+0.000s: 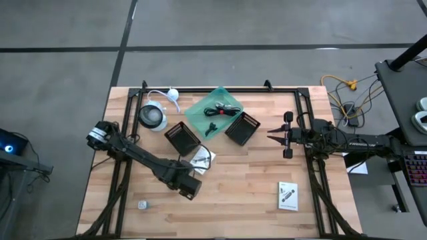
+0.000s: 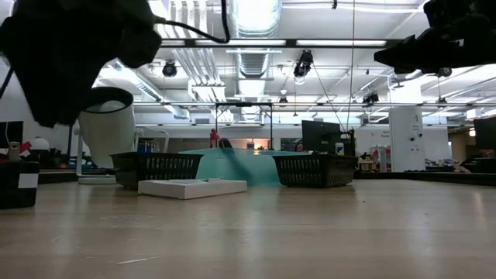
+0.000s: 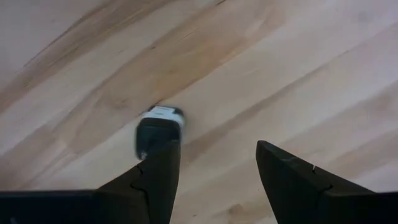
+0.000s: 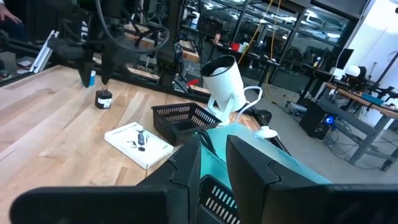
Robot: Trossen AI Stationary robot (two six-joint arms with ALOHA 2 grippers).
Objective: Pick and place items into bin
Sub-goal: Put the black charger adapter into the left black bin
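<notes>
My left gripper (image 1: 191,189) (image 3: 217,149) hangs open, fingers pointing down, over the near middle of the table. A tiny black cube with a white label (image 3: 160,127) (image 4: 104,99) stands on the wood just off one fingertip; I cannot see them touching. My right gripper (image 1: 269,138) (image 4: 213,146) waits above the table's right side with a narrow gap between its fingers. A teal bin (image 1: 200,110) holds the black cable with red tie (image 1: 223,111). One white printed packet (image 1: 202,159) lies mid-table, another (image 1: 287,195) near the right front. A tiny pale piece (image 1: 142,205) lies at the left front.
Two black mesh baskets (image 1: 181,138) (image 1: 242,128) flank the teal bin. A white cup-shaped object with a cord (image 1: 153,117) stands at the far left. A black frame (image 1: 200,89) runs along the table's edges. Bare wood stretches between the gripper and the right packet.
</notes>
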